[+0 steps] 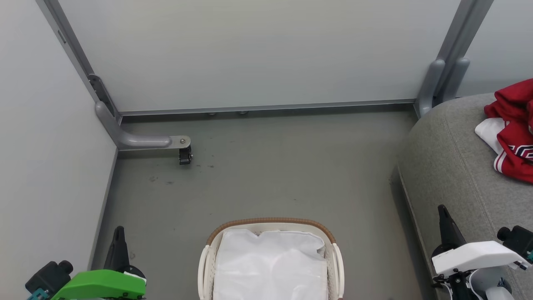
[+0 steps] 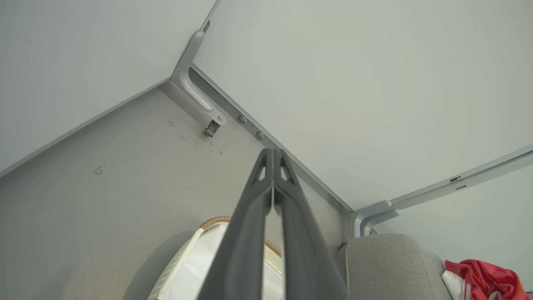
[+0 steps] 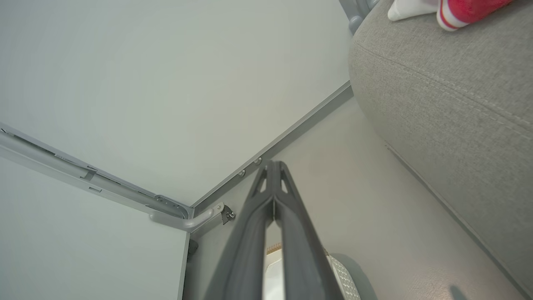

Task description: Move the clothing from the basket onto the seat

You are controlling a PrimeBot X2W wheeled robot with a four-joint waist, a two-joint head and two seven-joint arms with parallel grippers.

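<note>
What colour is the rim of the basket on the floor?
The basket has a brown woven rim; the head view shows it best.

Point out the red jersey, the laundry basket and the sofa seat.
red jersey (image 1: 514, 100), head view: red body fabric.
laundry basket (image 1: 270, 220), head view: brown woven rim.
sofa seat (image 1: 449, 166), head view: bare grey cushion top.
</note>
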